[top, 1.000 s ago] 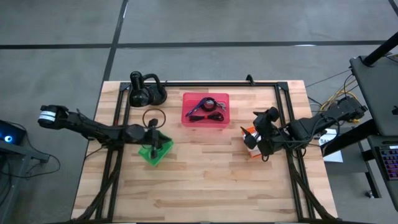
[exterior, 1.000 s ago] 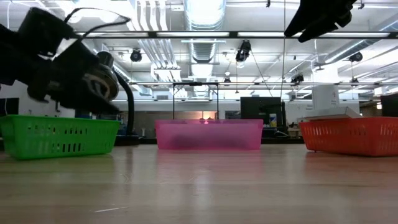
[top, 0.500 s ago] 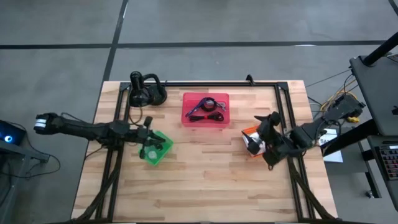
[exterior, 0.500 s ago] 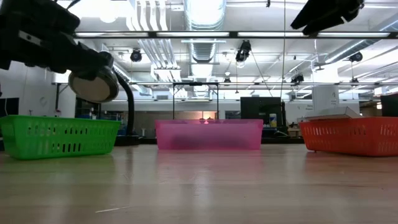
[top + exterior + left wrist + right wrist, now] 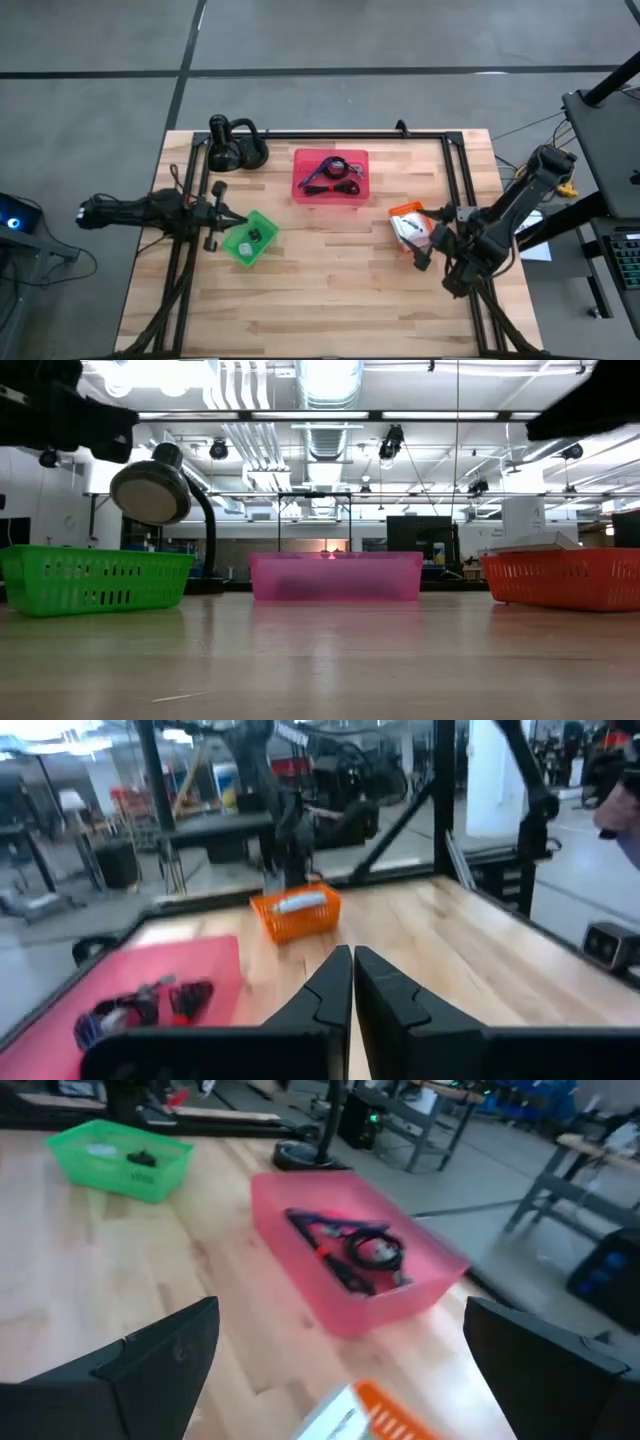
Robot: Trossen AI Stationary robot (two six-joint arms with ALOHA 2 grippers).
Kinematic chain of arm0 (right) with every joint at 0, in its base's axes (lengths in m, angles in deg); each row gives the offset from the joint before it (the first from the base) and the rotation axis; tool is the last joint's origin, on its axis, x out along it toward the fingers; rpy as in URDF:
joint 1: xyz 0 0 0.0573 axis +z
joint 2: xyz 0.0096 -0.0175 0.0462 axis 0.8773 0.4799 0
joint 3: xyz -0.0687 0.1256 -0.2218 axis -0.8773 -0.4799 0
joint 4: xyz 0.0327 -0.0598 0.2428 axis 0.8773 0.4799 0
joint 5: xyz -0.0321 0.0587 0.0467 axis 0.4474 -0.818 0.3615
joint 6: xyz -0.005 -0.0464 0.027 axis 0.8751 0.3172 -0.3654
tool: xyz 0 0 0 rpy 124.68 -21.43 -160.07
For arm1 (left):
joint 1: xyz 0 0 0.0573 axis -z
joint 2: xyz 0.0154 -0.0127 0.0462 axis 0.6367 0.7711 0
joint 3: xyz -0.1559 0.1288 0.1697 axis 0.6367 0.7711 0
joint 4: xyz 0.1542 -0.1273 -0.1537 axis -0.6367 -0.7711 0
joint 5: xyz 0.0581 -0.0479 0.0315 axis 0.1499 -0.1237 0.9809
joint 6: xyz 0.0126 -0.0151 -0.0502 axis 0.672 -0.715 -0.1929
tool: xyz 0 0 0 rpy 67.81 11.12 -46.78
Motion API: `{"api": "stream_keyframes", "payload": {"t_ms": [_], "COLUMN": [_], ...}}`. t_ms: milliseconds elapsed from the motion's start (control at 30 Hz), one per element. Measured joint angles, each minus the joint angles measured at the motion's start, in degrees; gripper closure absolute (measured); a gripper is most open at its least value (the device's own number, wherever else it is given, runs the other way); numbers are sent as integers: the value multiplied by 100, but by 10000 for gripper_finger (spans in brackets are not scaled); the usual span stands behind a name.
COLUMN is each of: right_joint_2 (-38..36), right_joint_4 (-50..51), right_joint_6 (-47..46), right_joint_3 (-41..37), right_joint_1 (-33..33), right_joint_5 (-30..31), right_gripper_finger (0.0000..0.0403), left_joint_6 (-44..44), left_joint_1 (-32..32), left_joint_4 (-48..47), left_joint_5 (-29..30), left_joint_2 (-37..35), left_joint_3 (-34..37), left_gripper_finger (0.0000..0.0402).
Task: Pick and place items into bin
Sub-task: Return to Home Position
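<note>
Three small bins stand on the wooden table. The green bin [image 5: 248,238] holds a tiny dark cube [image 5: 256,236] and a pale piece. In the pink bin [image 5: 330,175] lie a purple cable [image 5: 315,1230] and a black coiled cable [image 5: 372,1252]. White packets [image 5: 410,228] rest in the orange bin [image 5: 405,212]. My left gripper [image 5: 226,216] is shut and level, just left of the green bin, holding nothing [image 5: 352,982]. My right gripper [image 5: 428,240] hangs open beside the orange bin's right side, its fingers wide apart and nothing between them [image 5: 342,1320].
A black desk lamp [image 5: 235,150] stands at the far left corner, and its head [image 5: 150,490] shows above the green bin in the low view. Black frame rails [image 5: 455,180] run along the table's sides. Bare wood [image 5: 330,290] fills the near half.
My left gripper has drawn back from above the green bin toward the table's left edge, rising and tipping from a slant to nearly level, still shut. My right gripper has swung toward the near edge and sunk beside the orange bin, still open. The bins have not moved.
</note>
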Motion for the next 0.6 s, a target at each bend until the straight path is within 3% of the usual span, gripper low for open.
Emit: {"api": "stream_keyframes", "payload": {"t_ms": [133, 300, 367, 467, 533, 600], "right_joint_2": [-9, -48, -48, -48, -91, -202], "right_joint_4": [-1443, -4285, -5616, -7779, -8669, -9126], "right_joint_6": [495, 2808, 4143, 6013, 6858, 7288], "right_joint_3": [-604, -1097, -1263, -1565, -1791, -2013], "right_joint_1": [48, -159, -303, -641, -920, -1232], "right_joint_5": [-4, -378, -1170, -3094, -4210, -4593], "right_gripper_finger": [3, 3, 3, 3, 3, 3], "left_joint_6": [-5, -1, -1, 1, 1, -1], "left_joint_1": [0, 0, 0, 0, 0, 0], "left_joint_4": [-91, -39, 22, -75, -42, -46], "left_joint_5": [23, 23, 25, 24, 23, 25], "left_joint_2": [126, 1, -98, -299, -279, -277], "left_joint_3": [21, -24, -40, 9, 17, 17], "left_gripper_finger": [402, 402, 402, 402, 402, 402]}}
